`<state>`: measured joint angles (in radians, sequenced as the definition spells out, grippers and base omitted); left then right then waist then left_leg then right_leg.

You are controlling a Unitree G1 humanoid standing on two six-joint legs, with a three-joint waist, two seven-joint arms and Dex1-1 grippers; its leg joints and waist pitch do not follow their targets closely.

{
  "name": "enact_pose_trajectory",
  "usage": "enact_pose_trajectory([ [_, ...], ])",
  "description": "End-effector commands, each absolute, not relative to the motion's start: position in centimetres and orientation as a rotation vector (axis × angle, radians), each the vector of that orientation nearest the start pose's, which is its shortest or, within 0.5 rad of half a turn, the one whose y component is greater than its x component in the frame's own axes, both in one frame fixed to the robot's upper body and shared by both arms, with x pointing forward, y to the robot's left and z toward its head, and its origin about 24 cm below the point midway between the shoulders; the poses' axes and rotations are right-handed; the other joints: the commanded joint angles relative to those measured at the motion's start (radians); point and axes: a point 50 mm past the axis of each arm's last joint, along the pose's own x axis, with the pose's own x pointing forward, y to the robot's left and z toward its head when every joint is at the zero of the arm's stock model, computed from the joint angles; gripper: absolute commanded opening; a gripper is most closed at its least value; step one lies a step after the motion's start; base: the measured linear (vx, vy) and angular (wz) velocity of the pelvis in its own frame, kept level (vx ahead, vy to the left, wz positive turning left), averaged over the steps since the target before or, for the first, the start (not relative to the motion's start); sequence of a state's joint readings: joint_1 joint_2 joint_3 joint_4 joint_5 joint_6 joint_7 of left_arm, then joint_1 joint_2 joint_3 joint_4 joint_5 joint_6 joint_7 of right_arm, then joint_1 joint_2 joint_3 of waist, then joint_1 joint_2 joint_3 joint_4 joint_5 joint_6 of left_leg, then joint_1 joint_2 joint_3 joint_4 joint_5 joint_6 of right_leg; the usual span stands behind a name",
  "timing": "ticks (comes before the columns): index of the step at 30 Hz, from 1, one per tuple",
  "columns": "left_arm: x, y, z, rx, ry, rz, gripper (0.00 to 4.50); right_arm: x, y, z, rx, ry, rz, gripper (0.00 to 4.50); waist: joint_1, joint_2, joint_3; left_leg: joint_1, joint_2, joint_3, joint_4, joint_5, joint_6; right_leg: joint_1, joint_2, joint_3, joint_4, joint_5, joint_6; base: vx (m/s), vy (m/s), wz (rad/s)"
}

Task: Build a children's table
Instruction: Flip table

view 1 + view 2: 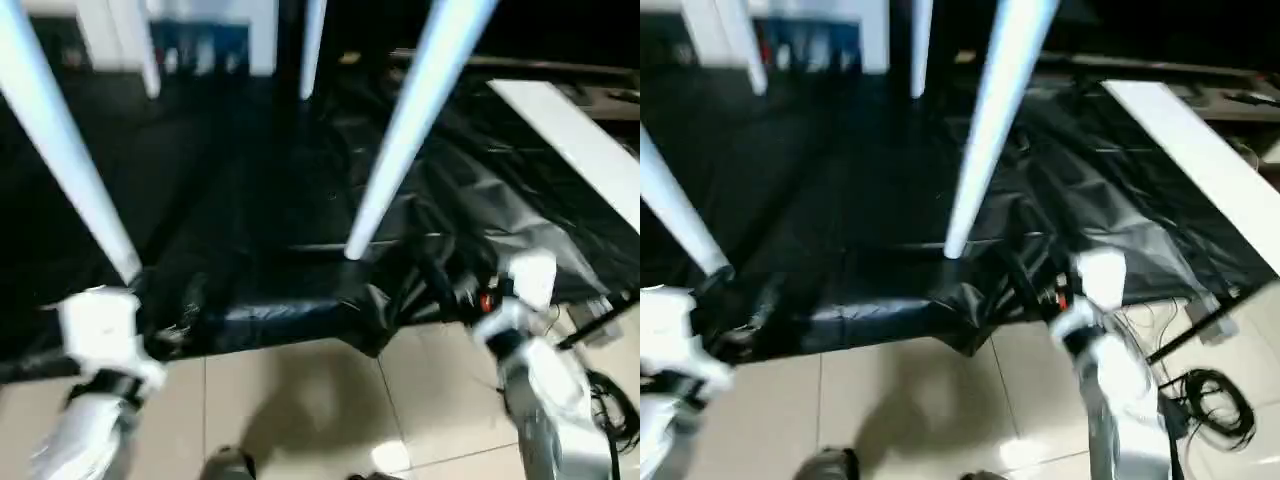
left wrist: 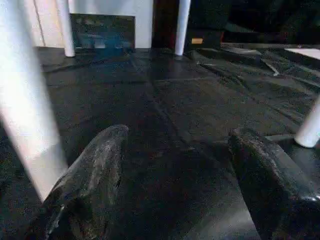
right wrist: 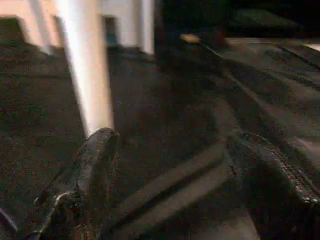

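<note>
Left eye view shows the children's table standing on its four long white tapered tube legs on a surface draped in crinkled black plastic sheeting (image 1: 300,200); the tabletop itself is out of frame above, so only the legs are visible. The near-left leg (image 1: 60,150) slants down to a foot just above the left gripper (image 1: 165,335), and the near-right leg (image 1: 410,130) comes down to its foot beside the sheeting's front edge, up and to the inner side of the right gripper (image 1: 450,285). Two far legs (image 2: 65,25) stand well back, near a white cabinet with glass doors (image 2: 102,22). In the left wrist view the left gripper's two black fingers (image 2: 90,180) are spread apart with nothing between them, the near-left leg rising just outside one finger. In the right wrist view the right gripper's fingers (image 3: 95,170) are likewise parted and empty, with the near-right leg standing just beyond one fingertip. Each leg's long axis runs steeply upward and away from the robot, so each arm has its own leg close by, left to left and right to right. A flat white board (image 1: 580,150) lies on the sheeting at the far right. Beige floor tiles (image 1: 300,400) lie below the edge. My judgement is that all four legs are seated and assembly is nearly done.
</note>
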<state>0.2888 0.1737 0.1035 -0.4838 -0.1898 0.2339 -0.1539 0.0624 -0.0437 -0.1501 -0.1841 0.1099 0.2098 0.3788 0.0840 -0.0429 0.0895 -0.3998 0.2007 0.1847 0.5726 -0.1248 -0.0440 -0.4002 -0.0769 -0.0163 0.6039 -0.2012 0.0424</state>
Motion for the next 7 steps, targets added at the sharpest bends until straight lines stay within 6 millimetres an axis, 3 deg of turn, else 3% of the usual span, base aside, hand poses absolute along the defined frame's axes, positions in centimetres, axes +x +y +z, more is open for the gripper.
enact_pose_trajectory([
  [1,19.56,19.48,7.10,0.008,0.032,-0.020,3.58,23.57,-17.86,5.31,0.043,0.084,0.162,3.57,-0.012,0.024,-0.048,0.038,0.011,-0.042,-0.080,-0.666,-0.127,0.002,-0.042,0.004,-0.124,-0.679,-0.012,-0.061,0.030,-0.20],
  [2,19.58,19.48,7.07,0.004,0.032,-0.015,3.58,23.55,-17.90,5.28,0.044,0.084,0.154,3.57,-0.017,0.021,-0.048,0.036,0.010,-0.045,-0.082,-0.679,-0.127,0.006,-0.039,-0.001,-0.129,-0.681,-0.010,-0.061,0.030,-0.20],
  [4,19.61,19.30,6.96,0.012,0.050,-0.003,3.58,23.33,-17.99,5.14,0.037,0.105,0.124,3.57,-0.028,0.030,-0.050,0.035,0.009,-0.058,-0.091,-0.732,-0.125,0.014,-0.033,-0.016,-0.127,-0.660,-0.020,-0.058,0.034,-0.22],
  [5,19.69,18.97,6.90,0.043,0.065,-0.009,3.58,23.17,-17.82,5.16,0.022,0.112,0.111,3.57,-0.033,0.041,-0.047,0.041,0.013,-0.064,-0.100,-0.795,-0.127,0.016,-0.026,-0.031,-0.129,-0.643,-0.028,-0.063,0.031,-0.20],
  [6,19.83,18.90,6.88,0.065,0.070,-0.008,3.58,23.17,-17.53,5.17,0.016,0.117,0.116,3.57,-0.042,0.046,-0.040,0.028,0.021,-0.069,-0.129,-0.872,-0.126,0.037,-0.010,-0.055,-0.112,-0.594,-0.037,-0.076,0.022,-0.18],
  [7,19.92,18.84,6.86,0.055,0.073,0.000,3.58,23.19,-17.44,5.10,0.011,0.121,0.124,3.57,-0.036,0.062,-0.035,0.003,0.030,-0.061,-0.167,-0.924,-0.126,0.063,0.007,-0.070,-0.072,-0.555,-0.049,0.000,0.000,0.00],
])
